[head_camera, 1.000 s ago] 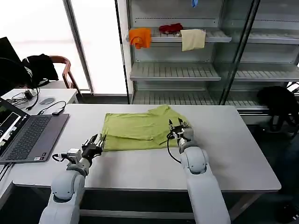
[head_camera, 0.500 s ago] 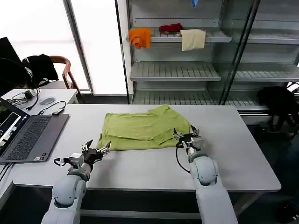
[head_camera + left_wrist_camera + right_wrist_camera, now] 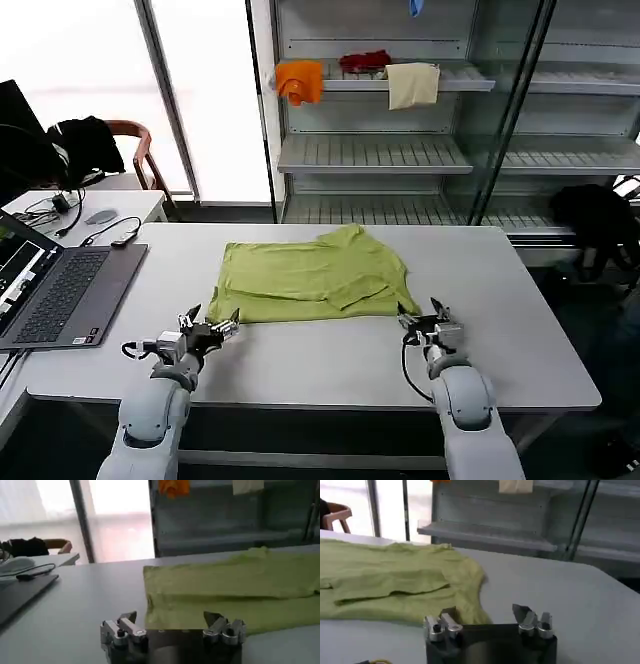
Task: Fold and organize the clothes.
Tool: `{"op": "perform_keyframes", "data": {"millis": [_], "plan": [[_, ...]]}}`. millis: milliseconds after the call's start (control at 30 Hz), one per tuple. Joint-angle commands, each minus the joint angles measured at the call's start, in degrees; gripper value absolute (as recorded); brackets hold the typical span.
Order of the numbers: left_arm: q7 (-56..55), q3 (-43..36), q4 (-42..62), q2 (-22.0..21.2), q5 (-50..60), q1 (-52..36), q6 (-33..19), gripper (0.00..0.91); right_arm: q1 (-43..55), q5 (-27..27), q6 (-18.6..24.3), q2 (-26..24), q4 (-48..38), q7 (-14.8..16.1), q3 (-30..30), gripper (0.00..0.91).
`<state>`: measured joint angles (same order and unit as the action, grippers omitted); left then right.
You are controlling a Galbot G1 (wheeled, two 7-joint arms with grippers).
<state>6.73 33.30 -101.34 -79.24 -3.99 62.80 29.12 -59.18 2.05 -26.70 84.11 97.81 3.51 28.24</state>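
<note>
T-shirt (image 3: pixel 306 277): lime, partly folded, flat at centre frame on worktop (image 3: pixel 520 300). Left claw (image 3: pixel 208 327), lower left, and right claw (image 3: pixel 431 319), lower right: both spread, empty, beside near hem corners. Step: between folds. Next: grip both corners for another fold

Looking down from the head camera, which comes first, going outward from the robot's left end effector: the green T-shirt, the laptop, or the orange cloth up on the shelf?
From the left end effector:
1. Green T-shirt, lying just beyond it on the table.
2. Laptop, farther off to its left, at the table's edge.
3. Orange cloth, far back on the shelf.
</note>
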Motion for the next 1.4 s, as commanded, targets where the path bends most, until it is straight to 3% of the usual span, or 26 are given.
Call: {"op": "perform_keyframes", "data": {"millis": [33,67,100,833,1100,1400], "plan": [[-0.1,0.3,0.1,0.0,1.4,0.5,0.8,0.101,-1.3,-0.1,0.2,-0.2,0.3,0.4,0.2,0.000],[-0.1,0.3,0.1,0.0,1.4,0.5,0.8,0.020,-1.3,0.0,0.2,-0.2,0.3,0.5,0.1,0.000],[0.0,0.4,0.0,0.0,1.4,0.6,0.8,0.010,-1.3,0.0,0.2,-0.2,0.4,0.5,0.0,0.000],[0.9,0.6,0.0,0.4,0.1,1.1,1.1,0.000,-2.4,-0.4,0.1,-0.5,3.4,1.4,-0.8,0.000],[3.1,1.7,-8.4,2.4,-2.8,7.4,1.5,0.000,-8.3,-5.4,-5.8,-2.5,15.8,0.8,-0.8,0.000],[5.0,5.5,-13.8,4.0,-8.7,15.0,1.6,0.000,-17.0,-2.0,-6.4,-3.0,23.6,0.3,-2.4,0.000]]}}
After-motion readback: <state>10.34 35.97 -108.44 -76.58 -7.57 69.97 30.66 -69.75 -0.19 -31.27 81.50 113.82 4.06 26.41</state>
